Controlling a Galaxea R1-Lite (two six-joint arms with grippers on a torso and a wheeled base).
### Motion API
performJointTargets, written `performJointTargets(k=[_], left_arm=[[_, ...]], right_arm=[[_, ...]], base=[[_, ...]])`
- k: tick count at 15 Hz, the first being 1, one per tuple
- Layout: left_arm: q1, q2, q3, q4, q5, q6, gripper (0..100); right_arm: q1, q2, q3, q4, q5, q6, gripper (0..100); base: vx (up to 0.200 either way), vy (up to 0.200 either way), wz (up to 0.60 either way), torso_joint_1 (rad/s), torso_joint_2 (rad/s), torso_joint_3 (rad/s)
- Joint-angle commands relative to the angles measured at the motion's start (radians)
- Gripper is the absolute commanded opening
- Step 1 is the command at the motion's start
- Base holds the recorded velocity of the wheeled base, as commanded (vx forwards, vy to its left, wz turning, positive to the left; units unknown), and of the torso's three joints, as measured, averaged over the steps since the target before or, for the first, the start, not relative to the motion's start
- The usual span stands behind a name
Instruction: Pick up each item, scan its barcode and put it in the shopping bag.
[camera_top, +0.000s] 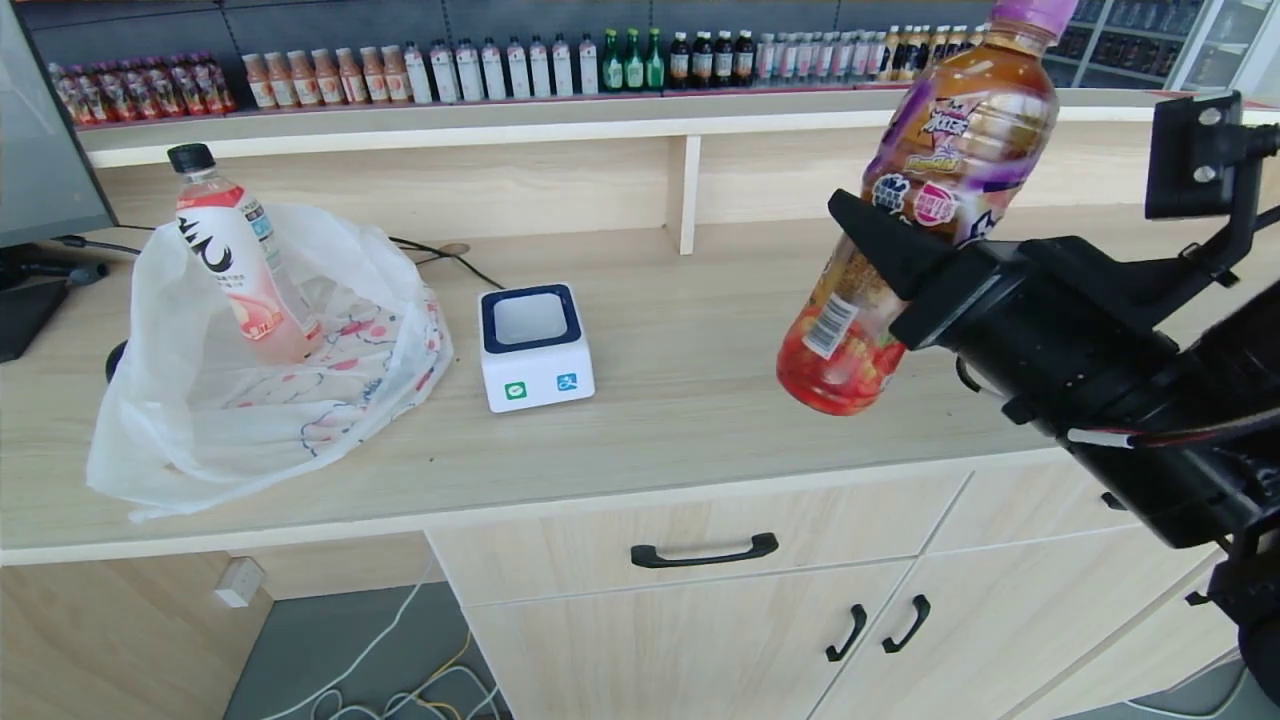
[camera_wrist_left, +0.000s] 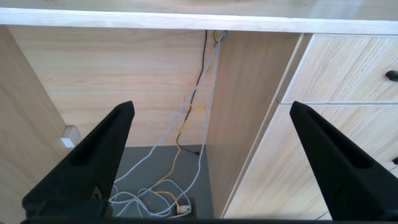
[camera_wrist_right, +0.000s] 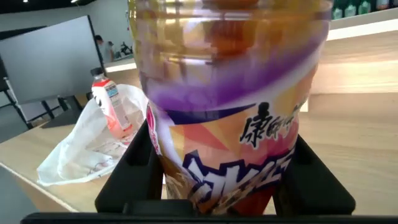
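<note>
My right gripper (camera_top: 900, 262) holds the purple-labelled bottle (camera_top: 935, 170) tilted in the air, right of the scanner (camera_top: 533, 345); my left gripper (camera_wrist_left: 211, 109) hangs spread wide. The barcode (camera_top: 828, 325) faces sideways, so I reckon the scan could miss.

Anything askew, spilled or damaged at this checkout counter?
Nothing spilled or damaged. The purple-capped bottle sits tilted in the right gripper above the counter, and the pink bottle leans in the shopping bag.

Two bottles (camera_top: 243, 262) (camera_top: 935, 190), one bag (camera_top: 250, 430), probably one scanner (camera_top: 535, 350).
</note>
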Motion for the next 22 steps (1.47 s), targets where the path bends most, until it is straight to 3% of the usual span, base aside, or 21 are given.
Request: performJointTargets(k=[1, 4, 13, 17, 22], left_arm=[[0.001, 0.000, 0.000, 0.000, -0.001, 0.000, 100], [0.001, 0.000, 0.000, 0.000, 0.000, 0.000, 100], [0.001, 0.000, 0.000, 0.000, 0.000, 0.000, 100], [0.001, 0.000, 0.000, 0.000, 0.000, 0.000, 100], [0.001, 0.000, 0.000, 0.000, 0.000, -0.002, 100]], right_arm=[[-0.002, 0.036, -0.008, -0.058, -0.018, -0.027, 0], [-0.002, 0.104, -0.024, -0.208, -0.024, -0.108, 0], [-0.006, 0.095, -0.040, -0.219, -0.158, -0.252, 0], [-0.008, 0.104, -0.086, -0.228, -0.193, -0.274, 0], [-0.006, 0.108, 0.029, -0.251, -0.233, -0.254, 0]], base=[[0.000, 0.000, 0.00, 0.000, 0.00, 0.000], [0.000, 0.000, 0.00, 0.000, 0.00, 0.000], [0.000, 0.000, 0.00, 0.000, 0.00, 0.000], [0.000, 0.200, 0.00, -0.001, 0.00, 0.002], [0.000, 0.200, 0.00, 0.005, 0.00, 0.002]])
